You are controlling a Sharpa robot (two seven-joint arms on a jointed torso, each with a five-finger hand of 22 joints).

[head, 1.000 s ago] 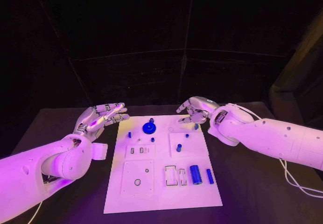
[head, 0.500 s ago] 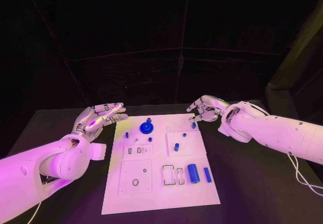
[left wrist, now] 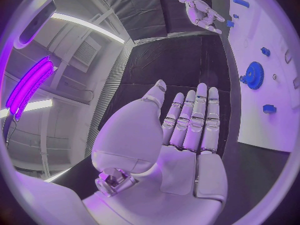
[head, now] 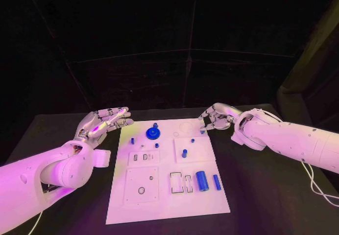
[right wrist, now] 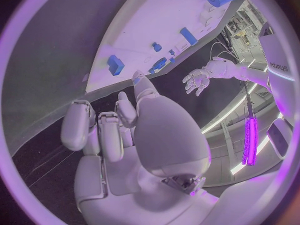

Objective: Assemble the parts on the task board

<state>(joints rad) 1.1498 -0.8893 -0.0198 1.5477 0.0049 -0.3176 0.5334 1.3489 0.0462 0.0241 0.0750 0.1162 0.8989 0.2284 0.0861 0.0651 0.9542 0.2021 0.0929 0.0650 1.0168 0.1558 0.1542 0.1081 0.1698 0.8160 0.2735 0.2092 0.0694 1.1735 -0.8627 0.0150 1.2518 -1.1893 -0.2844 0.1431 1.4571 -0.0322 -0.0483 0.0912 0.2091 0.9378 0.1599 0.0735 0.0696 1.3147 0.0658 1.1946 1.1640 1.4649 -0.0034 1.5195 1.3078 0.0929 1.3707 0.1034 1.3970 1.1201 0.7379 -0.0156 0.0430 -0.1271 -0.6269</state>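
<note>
The white task board [head: 169, 200] lies in the middle of the black table. On it are a blue gear [head: 153, 132], a thick blue cylinder [head: 201, 180], a slim blue bar [head: 217, 182] and small blue pegs [head: 183, 152]. My right hand [head: 217, 117] hovers just off the board's far right corner with its fingers curled in and nothing in them. A small blue peg [head: 202, 131] stands near the board's edge just below that hand. My left hand [head: 105, 122] floats flat beside the far left corner, fingers straight and together, and holds nothing [left wrist: 181, 135].
White recessed plates with slots [head: 143, 185] take up the board's near half. Black table [head: 268, 196] spreads on both sides of the board. The left wrist view shows the gear [left wrist: 253, 76] and my right hand [left wrist: 197, 2] across the board.
My right hand has drawn back to the right, off the board's far corner, while the small blue peg stayed at the board's edge. The left hand has held still.
</note>
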